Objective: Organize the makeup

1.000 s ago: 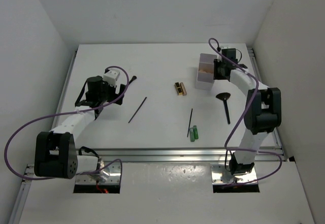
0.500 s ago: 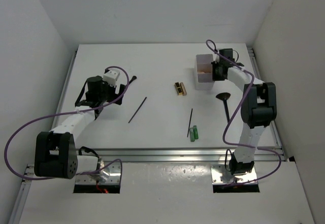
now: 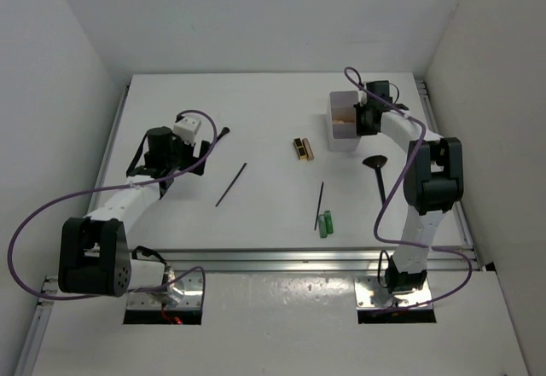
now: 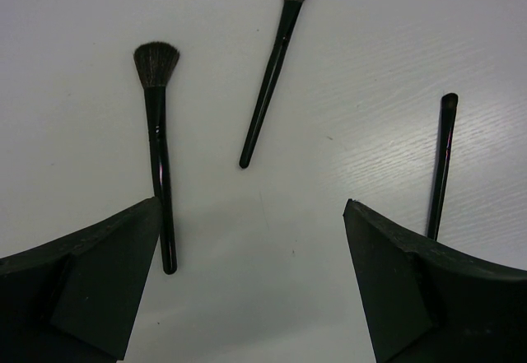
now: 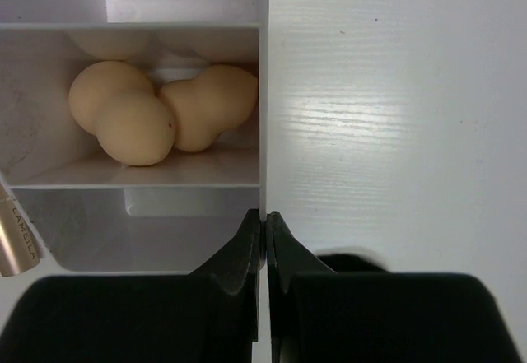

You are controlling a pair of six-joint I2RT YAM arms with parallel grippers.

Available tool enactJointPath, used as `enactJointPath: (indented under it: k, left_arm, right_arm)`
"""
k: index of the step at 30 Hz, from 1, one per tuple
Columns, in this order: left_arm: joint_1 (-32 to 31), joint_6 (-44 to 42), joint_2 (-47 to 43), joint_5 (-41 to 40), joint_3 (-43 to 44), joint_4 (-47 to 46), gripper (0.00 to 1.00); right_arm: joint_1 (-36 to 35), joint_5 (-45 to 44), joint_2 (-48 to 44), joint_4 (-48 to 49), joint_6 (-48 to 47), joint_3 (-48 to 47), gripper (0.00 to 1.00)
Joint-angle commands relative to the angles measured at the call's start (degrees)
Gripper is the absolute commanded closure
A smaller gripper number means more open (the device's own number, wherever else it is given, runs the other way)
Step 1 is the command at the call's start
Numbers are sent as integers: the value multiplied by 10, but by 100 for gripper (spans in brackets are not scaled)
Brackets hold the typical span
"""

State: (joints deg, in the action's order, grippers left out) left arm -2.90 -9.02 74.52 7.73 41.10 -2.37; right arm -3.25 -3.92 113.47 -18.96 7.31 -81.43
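Observation:
My left gripper (image 3: pixel 198 135) (image 4: pixel 251 207) is open and empty, low over the table's left side. In the left wrist view two black flared-head brushes (image 4: pixel 157 157) (image 4: pixel 272 71) and a thin black stick (image 4: pixel 440 165) lie ahead of it. My right gripper (image 3: pixel 363 120) (image 5: pixel 264 215) is shut on the right wall of the white compartmented box (image 3: pixel 341 124) (image 5: pixel 262 91). A third brush (image 3: pixel 378 176), a black-and-gold case (image 3: pixel 302 148), two thin sticks (image 3: pixel 231 184) (image 3: pixel 320 204) and green tubes (image 3: pixel 325 222) lie on the table.
Beige sponges (image 5: pixel 140 116) fill the box's middle compartment. A gold item (image 5: pixel 12 239) shows at the left edge of the right wrist view. White walls stand round the table. A purple cable (image 3: pixel 51 214) loops off the left arm.
My right gripper has pulled the white box a little to the left. The left arm has not moved.

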Motion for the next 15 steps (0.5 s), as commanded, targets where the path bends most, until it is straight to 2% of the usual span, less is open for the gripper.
enactJointPath:
  k: [1, 5, 14, 15]
  left_arm:
    - [4, -6, 1, 2, 21, -7, 1]
    - [4, -6, 1, 2, 21, -7, 1]
    - [4, -6, -4, 2, 10, -7, 1]
    - [4, -6, -4, 2, 10, -7, 1]
  right_arm:
    - [-2, -24, -20, -3, 47, 4, 100]
    - [-3, -23, -27, 18, 74, 27, 100]
    - [-1, -6, -21, 6, 73, 9, 100]
    - [-2, -6, -21, 1, 74, 7, 96]
